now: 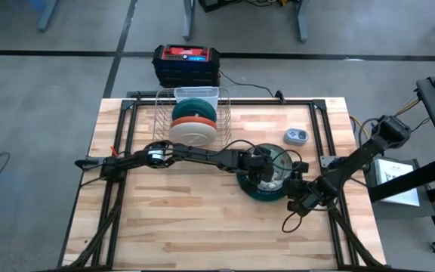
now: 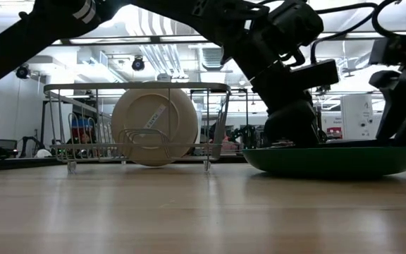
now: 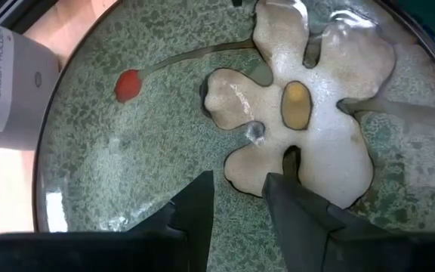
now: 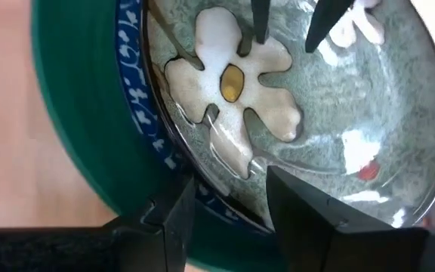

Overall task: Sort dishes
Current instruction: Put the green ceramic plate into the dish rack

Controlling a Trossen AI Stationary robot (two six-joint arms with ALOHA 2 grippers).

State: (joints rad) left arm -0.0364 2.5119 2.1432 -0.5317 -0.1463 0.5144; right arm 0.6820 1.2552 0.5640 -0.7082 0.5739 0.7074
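The flowered plate (image 3: 225, 128) tops a stack on the green plate (image 1: 257, 190), right of the rack (image 1: 193, 113). It looks glazed, rigid, slippery and breakable, so take it by the rim. Left gripper (image 3: 239, 198) hovers parted over its centre; right gripper (image 4: 225, 208) straddles its rim, unclenched.

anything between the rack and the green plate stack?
Only bare table in that gap, seen in the high view; the left arm reaches over it. The rack sits apart from the green plate. The low view shows wood between them too.
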